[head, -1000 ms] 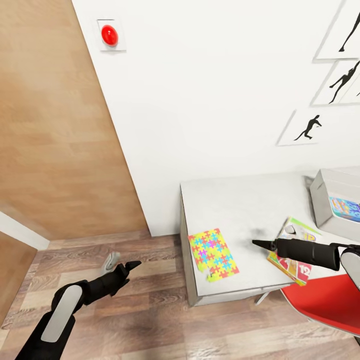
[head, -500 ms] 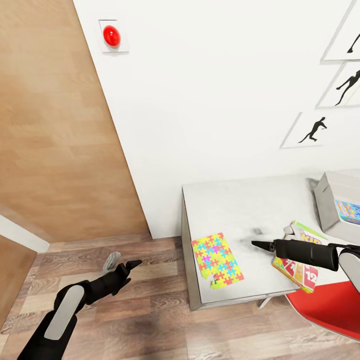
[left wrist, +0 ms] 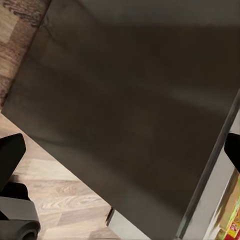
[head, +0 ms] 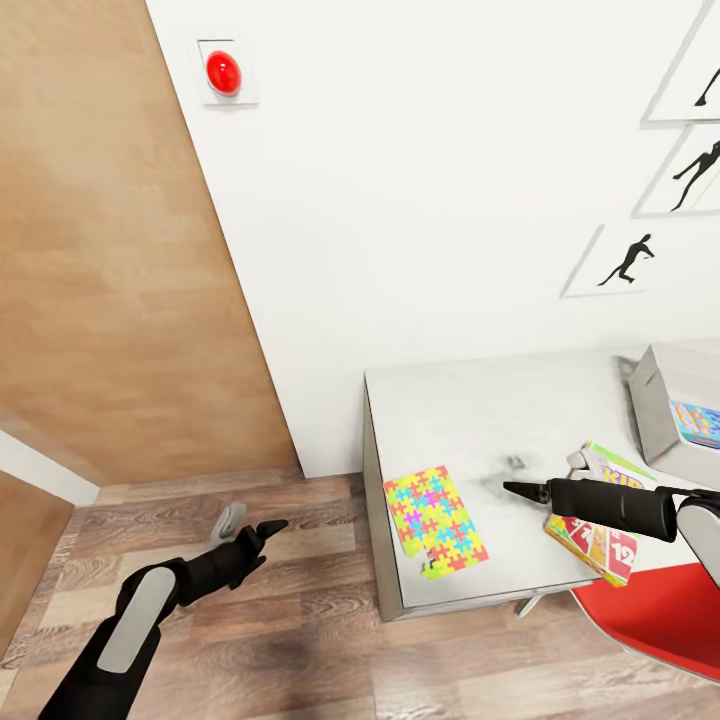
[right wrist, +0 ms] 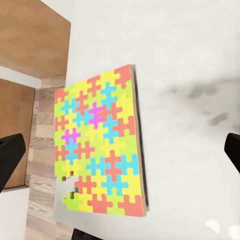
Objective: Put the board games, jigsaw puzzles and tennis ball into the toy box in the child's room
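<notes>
table [head: 480, 410], jigsaw puzzle [head: 435, 507], perhaps Skip-Bo box [head: 598, 520]

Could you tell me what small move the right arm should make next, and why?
Probably lower the right gripper toward the jigsaw puzzle and slightly left toward it. The right wrist view shows the gripper open, with the puzzle lying flat on the table ahead of it, ungrasped, while the toy box sits farther right.
</notes>
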Motion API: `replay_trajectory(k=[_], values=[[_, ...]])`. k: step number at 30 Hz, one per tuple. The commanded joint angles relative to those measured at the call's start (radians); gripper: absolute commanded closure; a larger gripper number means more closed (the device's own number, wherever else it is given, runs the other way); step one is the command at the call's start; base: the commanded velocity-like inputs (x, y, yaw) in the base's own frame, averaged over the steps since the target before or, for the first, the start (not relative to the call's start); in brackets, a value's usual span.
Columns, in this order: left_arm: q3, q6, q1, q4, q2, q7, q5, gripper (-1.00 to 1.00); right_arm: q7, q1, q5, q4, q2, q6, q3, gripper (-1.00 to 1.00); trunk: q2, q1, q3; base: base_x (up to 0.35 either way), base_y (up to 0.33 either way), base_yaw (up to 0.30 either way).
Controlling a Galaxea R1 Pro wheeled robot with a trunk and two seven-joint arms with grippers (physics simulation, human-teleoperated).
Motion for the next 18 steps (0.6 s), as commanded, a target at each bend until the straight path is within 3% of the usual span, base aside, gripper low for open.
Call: replay_trajectory(k=[1,10,15,18], values=[[-0.008,0.005,-0.007,0.006,-0.002,0.000,0.000,-1.00,0.005,-0.001,0.009,0.000,0.000,0.004,-0.001,-1.00,-0.002,0.001,-0.002,0.002,0.001,0.000],[-0.076,-0.017,-0.053,0.086,-0.019,0.003,-0.006,-1.00,-0.036,-0.001,0.008,0.001,0.007,0.004,0.006,-1.00,-0.002,0.001,-0.002,0.001,0.000,0.000],[-0.107,-0.046,-0.087,0.155,-0.026,-0.001,-0.016,-1.00,-0.063,-0.002,0.008,0.003,0.035,0.004,0.024,-1.00,-0.002,0.001,-0.002,0.000,0.000,0.000],[-0.125,-0.079,-0.111,0.217,-0.029,-0.006,-0.025,-1.00,-0.093,-0.004,0.009,0.006,0.072,0.004,0.037,-1.00,-0.002,0.001,-0.002,0.000,0.000,0.000]])
